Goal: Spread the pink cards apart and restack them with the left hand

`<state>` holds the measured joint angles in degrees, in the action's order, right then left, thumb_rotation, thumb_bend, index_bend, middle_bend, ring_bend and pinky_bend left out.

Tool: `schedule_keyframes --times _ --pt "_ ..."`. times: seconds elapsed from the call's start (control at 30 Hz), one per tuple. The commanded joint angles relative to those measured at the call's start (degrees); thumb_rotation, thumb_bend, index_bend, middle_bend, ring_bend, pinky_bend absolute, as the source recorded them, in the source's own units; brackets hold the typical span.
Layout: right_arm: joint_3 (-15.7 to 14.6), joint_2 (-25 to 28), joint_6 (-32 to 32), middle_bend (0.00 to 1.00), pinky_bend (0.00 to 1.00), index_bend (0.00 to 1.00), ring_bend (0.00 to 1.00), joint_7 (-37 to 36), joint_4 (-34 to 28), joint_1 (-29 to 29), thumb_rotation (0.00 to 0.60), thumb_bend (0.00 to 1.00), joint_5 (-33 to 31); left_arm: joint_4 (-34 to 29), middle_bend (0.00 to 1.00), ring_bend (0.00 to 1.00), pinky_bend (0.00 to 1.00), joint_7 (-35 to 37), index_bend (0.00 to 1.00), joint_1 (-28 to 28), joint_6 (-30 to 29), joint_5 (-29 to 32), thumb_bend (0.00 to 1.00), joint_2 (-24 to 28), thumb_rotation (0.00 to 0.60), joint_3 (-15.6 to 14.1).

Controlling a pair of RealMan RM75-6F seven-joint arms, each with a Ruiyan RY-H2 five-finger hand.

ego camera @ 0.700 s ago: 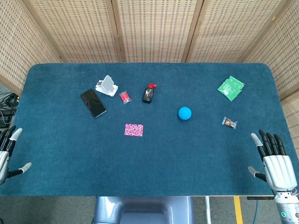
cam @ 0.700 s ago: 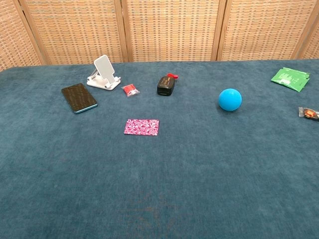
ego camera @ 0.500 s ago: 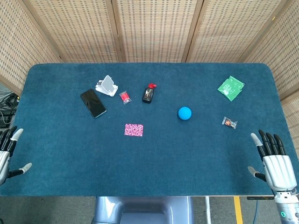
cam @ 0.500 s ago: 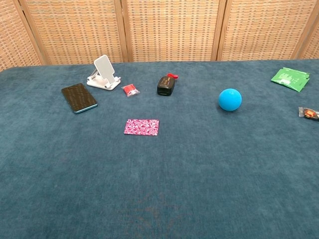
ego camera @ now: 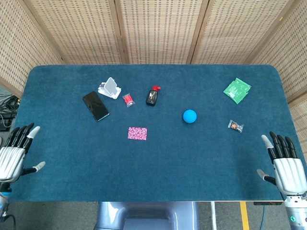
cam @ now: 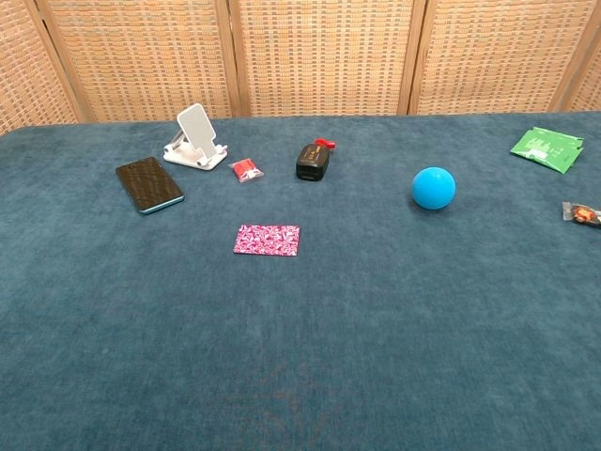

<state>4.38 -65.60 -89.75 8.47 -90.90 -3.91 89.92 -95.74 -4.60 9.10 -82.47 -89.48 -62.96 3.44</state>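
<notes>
My left hand point(ego camera: 15, 155) hovers at the table's point(ego camera: 192, 163) near-left edge, fingers spread, holding nothing — well apart from the pink cards point(ego camera: 137, 133), which lie as 1 neat stack (flat, mid-table) in front of the phone point(ego camera: 95, 106). My right hand point(ego camera: 285, 165) is spread too, at the near-right corner.

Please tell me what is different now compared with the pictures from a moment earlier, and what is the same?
The left hand has moved in over the table's left edge, toward the pink cards, fingers spread, holding nothing. The right hand slid slightly forward and right, open as before. The cards lie stacked, untouched; the phone, blue ball and other items did not move.
</notes>
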Motion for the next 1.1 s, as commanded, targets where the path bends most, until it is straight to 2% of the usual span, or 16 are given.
schedule_keyframes --times 0.03,0.07,0.1,0.2,0.23,0.27,0.33,0.5,0.63,0.9,1.1 --pt "0.5 -0.2 0.9 0.0 0.0 0.0 0.0 0.2 0.3 -0.3 0.6 0.0 -1.3 -3.2 0.0 0.0 0.0 -5.7 0.0 6.0 6.4 1.0 0.89 -1.3 0.6 3.2" --pt "0.7 -0.2 1.2 0.0 0.0 0.0 0.0 0.3 0.3 -0.5 0.6 0.0 -1.7 -4.1 0.0 0.0 0.0 -6.7 0.0 7.8 8.6 1.8 0.96 -1.6 0.6 4.1" --pt "0.9 -0.2 1.4 0.0 0.0 0.0 0.0 0.3 0.3 -0.6 0.6 0.0 -2.1 -5.1 0.0 0.0 0.0 -7.2 0.0 10.2 11.9 2.8 0.99 -2.0 0.6 5.0" --pt "1.1 -0.3 2.2 0.0 0.0 0.0 0.0 -0.2 0.3 -0.7 0.6 0.0 -3.1 -6.0 0.0 0.0 0.0 -7.9 0.0 16.6 20.9 6.5 1.0 -3.3 0.6 7.4" --pt "1.2 -0.2 2.8 0.0 0.0 0.0 0.0 -0.4 0.4 -0.8 0.6 0.0 -3.7 -5.1 0.0 0.0 0.0 -10.1 0.0 21.2 27.0 8.5 1.0 -5.3 0.6 8.6" --pt "1.3 -0.2 3.2 0.0 0.0 0.0 0.0 -0.3 0.5 -1.0 0.6 0.0 -4.2 -4.1 0.0 0.0 0.0 -10.4 0.0 25.0 32.5 12.1 1.0 -7.7 0.6 9.8" --pt "1.4 -0.3 3.6 0.0 0.0 0.0 0.0 0.0 0.7 -1.2 0.6 0.0 -4.5 -1.6 0.0 0.0 0.0 -12.7 0.0 29.7 38.1 18.2 1.0 -10.7 0.6 11.2" --pt "1.7 -0.5 4.0 0.0 0.0 0.0 0.0 0.5 0.9 -1.3 0.6 0.0 -5.5 1.7 0.0 0.0 0.0 -15.9 0.0 36.0 43.5 26.6 1.0 -15.5 0.6 11.4" --pt "2.1 -0.5 4.5 0.0 0.0 0.0 0.0 0.6 1.0 -1.5 0.6 0.0 -6.6 3.8 0.0 0.0 0.0 -18.0 0.0 39.0 44.8 30.5 1.0 -18.1 0.6 10.3" --pt "2.6 -0.6 5.5 0.0 0.0 0.0 0.0 0.4 1.6 -1.7 0.6 0.0 -8.4 7.5 0.0 0.0 0.0 -17.7 0.0 43.1 47.5 37.0 1.0 -22.3 0.6 7.9" --pt "2.9 -0.5 6.2 0.0 0.0 0.0 0.0 -0.1 1.9 -2.0 0.6 0.0 -9.4 11.6 0.0 0.0 0.0 -15.8 0.0 45.1 48.9 39.2 1.0 -25.9 0.6 6.2"
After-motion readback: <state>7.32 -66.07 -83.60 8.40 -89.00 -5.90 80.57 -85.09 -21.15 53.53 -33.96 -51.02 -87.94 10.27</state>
